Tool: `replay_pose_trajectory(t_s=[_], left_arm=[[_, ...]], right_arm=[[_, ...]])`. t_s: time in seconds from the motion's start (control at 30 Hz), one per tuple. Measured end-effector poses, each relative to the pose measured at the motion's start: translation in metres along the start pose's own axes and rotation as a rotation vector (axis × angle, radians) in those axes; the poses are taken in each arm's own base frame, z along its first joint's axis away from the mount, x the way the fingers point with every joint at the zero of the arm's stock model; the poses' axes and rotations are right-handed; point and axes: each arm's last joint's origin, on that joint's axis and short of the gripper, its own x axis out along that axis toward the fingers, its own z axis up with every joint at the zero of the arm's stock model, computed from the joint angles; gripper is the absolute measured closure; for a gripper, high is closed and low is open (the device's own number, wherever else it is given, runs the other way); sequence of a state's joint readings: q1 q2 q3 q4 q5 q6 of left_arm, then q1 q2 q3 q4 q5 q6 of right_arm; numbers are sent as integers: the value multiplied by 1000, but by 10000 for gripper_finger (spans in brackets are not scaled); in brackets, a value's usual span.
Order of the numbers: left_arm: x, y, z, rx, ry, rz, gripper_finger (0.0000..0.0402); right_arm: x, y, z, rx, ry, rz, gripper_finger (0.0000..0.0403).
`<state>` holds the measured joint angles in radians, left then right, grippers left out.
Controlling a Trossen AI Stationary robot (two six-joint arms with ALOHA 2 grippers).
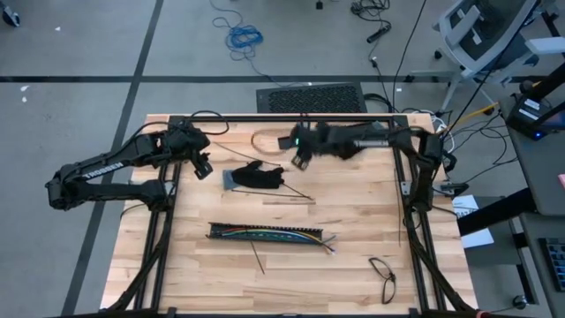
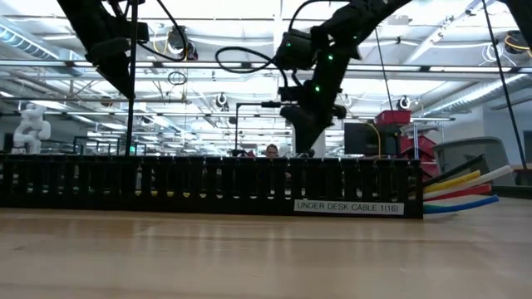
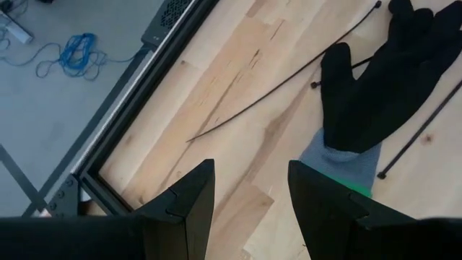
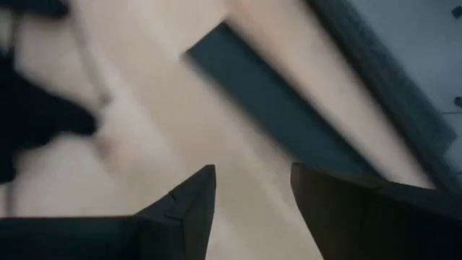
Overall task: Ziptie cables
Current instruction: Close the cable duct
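Plainly, the step in hand looks like fetching a tie, since both arms hang above the back half of the pale wooden plank table [image 1: 353, 212] with nothing gripped. The long black slotted plastic bar [image 1: 269, 233] lies across the table's middle, and the cables [image 1: 323, 240], thin coloured wires in yellow, red, blue and white, run along inside it and spill out of its right end (the low view shows them fanning past the bar's label). The crumpled black fabric glove with a grey cuff [image 1: 254, 177] sits between the grippers, behind the bar. The right gripper [image 1: 298, 160] hovers just beside the glove's far side, its fingers parted with only table showing between them; the left gripper [image 1: 203, 168] waits near the glove's cuff, fingers likewise apart and empty. To do this well, the working arm would probably need to come down squarely over one thin stiff black strip [image 1: 296, 193], clear of the glove, and pinch it near an end. Counted: one table, one bar, one glove, two grippers, at least three strips across the views, and one small black wire loop [image 1: 384, 272] near the front right corner.
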<state>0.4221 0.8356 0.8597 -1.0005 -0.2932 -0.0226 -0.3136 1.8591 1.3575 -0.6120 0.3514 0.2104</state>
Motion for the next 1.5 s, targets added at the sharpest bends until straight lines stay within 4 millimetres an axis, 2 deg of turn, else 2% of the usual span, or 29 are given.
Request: replay_pose_trajectory(t_s=[0.1, 0.23, 0.3, 0.4, 0.5, 0.57, 0.67, 0.8, 1.03, 1.27, 1.5], left_arm=[[0, 0, 0, 3, -3, 0, 228], [0, 0, 1, 1, -6, 0, 228], [0, 0, 1, 0, -12, 0, 228], [0, 0, 3, -5, -29, -1, 228], [0, 0, 3, -5, -28, -1, 228], [0, 0, 3, -6, -34, -1, 228], [0, 0, 6, -14, -58, -2, 228], [0, 0, 6, -16, -62, -2, 228], [0, 0, 6, -17, -65, -2, 228], [0, 0, 7, -19, -72, -2, 228], [0, 0, 7, -19, -72, -2, 228]], right_arm=[[1, -41, 15, 37, 45, 18, 238], [15, -98, 1, 134, 240, 55, 260], [18, -117, -2, 177, 270, 103, 263], [18, -132, -3, 219, 291, 203, 256], [20, -139, -4, 301, 319, 293, 246], [30, -140, -7, 392, 364, 378, 245], [46, -140, -9, 454, 383, 348, 257], [55, -138, -8, 461, 367, 302, 299], [57, -143, -9, 418, 357, 174, 395], [59, -149, -17, 413, 407, 99, 401], [71, -149, -38, 427, 460, 18, 402]])
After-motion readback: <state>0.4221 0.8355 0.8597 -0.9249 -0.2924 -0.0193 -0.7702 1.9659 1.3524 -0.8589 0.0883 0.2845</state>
